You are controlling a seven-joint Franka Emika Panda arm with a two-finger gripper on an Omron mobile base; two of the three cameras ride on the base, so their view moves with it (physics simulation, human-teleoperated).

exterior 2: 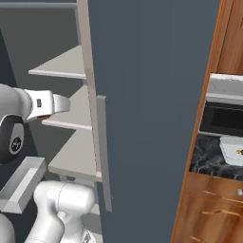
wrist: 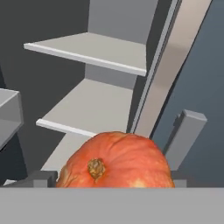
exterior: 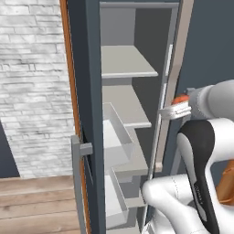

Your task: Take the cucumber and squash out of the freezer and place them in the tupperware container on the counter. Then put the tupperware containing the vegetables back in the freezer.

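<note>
Our gripper point(wrist: 114, 177) has its jaws spread wide with the squash point(wrist: 116, 159) sitting between the two dark tips; the tips touch its flanks on either side, so we read it as clamped on the squash. In the hand view the squash is round, orange-red, with a tan stem scar facing the camera.

In the left base view the gripper point(exterior: 175, 109) hangs in front of the open freezer point(exterior: 91, 91), level with its middle shelf point(exterior: 123, 105), and a sliver of orange squash point(exterior: 179, 98) peeks out at the top of the hand. In the right base view the hand point(exterior 2: 47, 103) reaches toward the same shelves point(exterior 2: 71, 64) from the left, just beside the edge of the freezer door point(exterior 2: 152, 95), whose grey bar handle point(exterior 2: 104, 152) runs down its near edge.

Inside the freezer we see light grey shelves stacked one above another, and clear bins point(exterior: 119, 137) lower down on the left side.

Off to the right, the tupperware point(exterior 2: 232, 149) rests on the black marbled counter point(exterior 2: 209, 159), above wooden cabinets point(exterior 2: 209, 204) and below the microwave point(exterior 2: 223, 111). It stands well apart from the gripper.

We cannot make out the cucumber.
</note>
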